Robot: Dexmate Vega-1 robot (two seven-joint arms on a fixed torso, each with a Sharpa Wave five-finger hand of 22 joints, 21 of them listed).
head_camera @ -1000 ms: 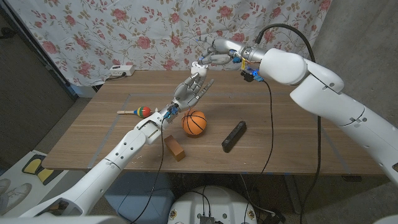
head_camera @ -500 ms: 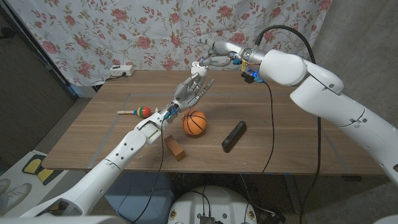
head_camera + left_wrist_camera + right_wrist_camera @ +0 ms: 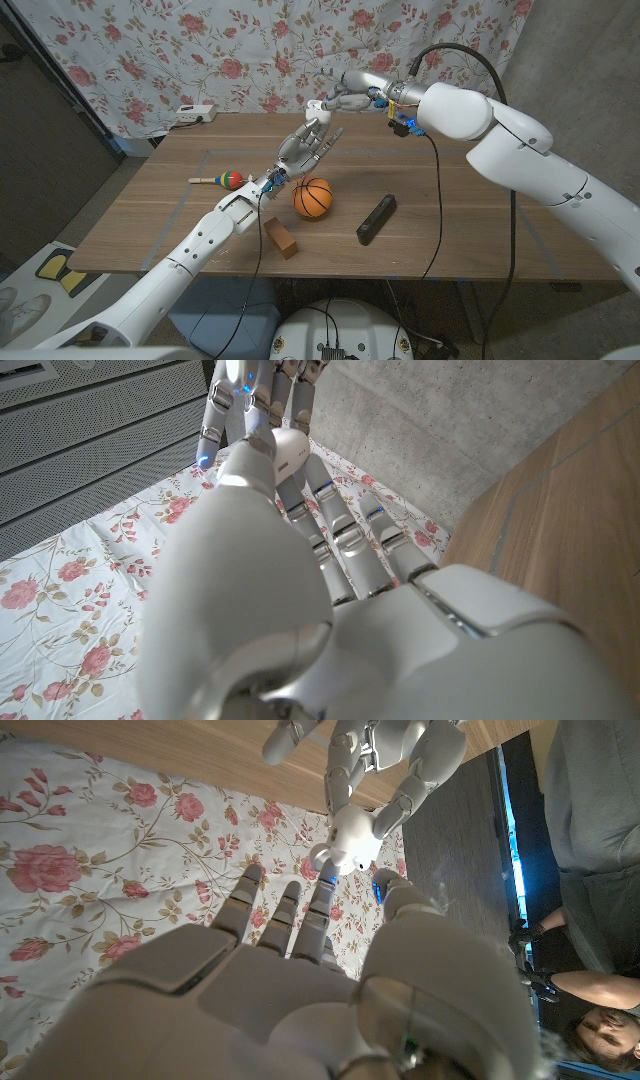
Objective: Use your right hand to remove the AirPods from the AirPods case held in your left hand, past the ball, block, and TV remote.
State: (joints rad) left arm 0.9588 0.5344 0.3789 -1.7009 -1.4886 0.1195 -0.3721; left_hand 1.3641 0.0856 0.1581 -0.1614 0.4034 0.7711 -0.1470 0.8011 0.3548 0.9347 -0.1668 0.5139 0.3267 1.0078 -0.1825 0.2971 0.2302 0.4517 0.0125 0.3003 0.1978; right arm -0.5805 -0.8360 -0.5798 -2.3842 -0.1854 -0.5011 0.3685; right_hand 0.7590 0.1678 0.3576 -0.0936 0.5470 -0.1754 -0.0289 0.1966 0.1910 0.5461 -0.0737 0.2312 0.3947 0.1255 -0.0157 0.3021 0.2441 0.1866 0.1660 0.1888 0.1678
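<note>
My left hand (image 3: pixel 305 147) reaches up over the table's far side and holds the white AirPods case (image 3: pixel 318 105) at its fingertips. My right hand (image 3: pixel 346 93) comes in from the right, its fingertips (image 3: pixel 323 883) right at the case (image 3: pixel 346 842). In the left wrist view the case (image 3: pixel 291 450) sits above my left hand (image 3: pixel 330 560), with the right hand's fingers (image 3: pixel 243 395) touching it from beyond. Whether an AirPod is pinched is hidden. The orange ball (image 3: pixel 313 197), the wooden block (image 3: pixel 281 238) and the black TV remote (image 3: pixel 376 218) lie nearer the front edge.
A colourful maraca toy (image 3: pixel 222 180) lies left of the ball. A white power strip (image 3: pixel 190 114) sits at the table's far left corner, in front of a flowered curtain (image 3: pixel 200 50). A person (image 3: pixel 590 870) appears in the right wrist view.
My right hand has shifted its fingers slightly at the case. The left hand and the case have stayed in place.
</note>
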